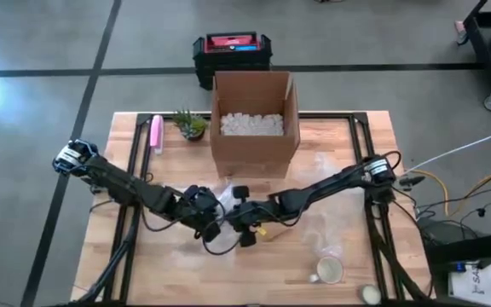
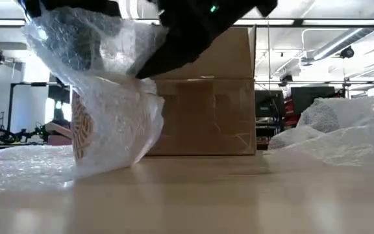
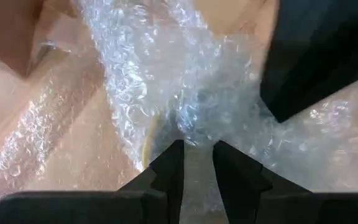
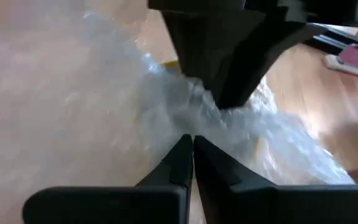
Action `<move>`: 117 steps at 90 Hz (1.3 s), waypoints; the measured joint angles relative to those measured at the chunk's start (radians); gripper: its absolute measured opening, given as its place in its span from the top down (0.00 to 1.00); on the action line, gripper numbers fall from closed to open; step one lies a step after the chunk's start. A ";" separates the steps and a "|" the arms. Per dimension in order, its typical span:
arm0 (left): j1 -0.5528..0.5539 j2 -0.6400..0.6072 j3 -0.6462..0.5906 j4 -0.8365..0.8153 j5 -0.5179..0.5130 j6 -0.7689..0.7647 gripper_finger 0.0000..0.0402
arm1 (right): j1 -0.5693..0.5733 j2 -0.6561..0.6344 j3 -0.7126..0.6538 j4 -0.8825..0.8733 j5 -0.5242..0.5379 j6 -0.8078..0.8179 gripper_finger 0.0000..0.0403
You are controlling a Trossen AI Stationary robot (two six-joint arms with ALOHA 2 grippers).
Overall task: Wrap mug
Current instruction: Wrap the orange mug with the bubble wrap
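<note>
High: left gripper (image 1: pixel 214 227) and right gripper (image 1: pixel 244 228) meet mid-table, cardboard box (image 1: pixel 254 119) close behind crowding them; low: mug (image 2: pixel 83 127) sits inside bubble wrap (image 2: pixel 109 97), likely lifted to fold; left wrist: fingers nearly together, pinching wrap; right wrist: fingers clamped on wrap.

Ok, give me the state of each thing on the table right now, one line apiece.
Bubble wrap: bunched around the mug, lifted at the top.
Mug: upright on the table, covered by wrap.
Left claw: shut on bubble wrap.
Right claw: shut on bubble wrap.
Cardboard box: open-topped, white packing fill inside.
Second mug: unwrapped, near the table's front edge.
</note>
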 joint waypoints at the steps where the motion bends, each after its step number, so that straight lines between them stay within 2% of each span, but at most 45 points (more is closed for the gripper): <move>1: 0.000 0.000 -0.001 0.001 0.000 0.000 0.81 | 0.000 -0.007 0.000 -0.011 0.000 -0.001 0.99; 18: 0.000 0.002 -0.006 0.033 0.004 0.000 0.81 | -0.018 -0.106 0.000 -0.121 0.010 -0.002 0.99; 33: 0.000 0.003 -0.008 0.063 0.009 0.003 0.81 | -0.079 -0.086 -0.004 -0.110 0.100 -0.022 0.99; 41: 0.000 0.003 -0.008 0.070 0.010 0.007 0.81 | -0.108 -0.058 -0.004 -0.072 0.106 -0.024 0.99; 62: 0.000 0.003 -0.008 0.073 0.010 0.025 0.81 | -0.078 -0.007 -0.004 0.060 -0.062 -0.003 0.99; 93: 0.000 -0.002 -0.007 0.084 0.011 0.027 0.81 | -0.022 0.088 0.018 0.091 -0.058 0.041 0.99; 109: -0.020 -0.035 0.113 -0.058 0.119 0.023 0.81 | -0.021 0.087 0.018 0.084 -0.066 0.047 0.99; 117: -0.049 -0.060 0.174 -0.099 0.128 0.029 0.81 | -0.022 0.085 0.016 0.079 -0.066 0.047 0.99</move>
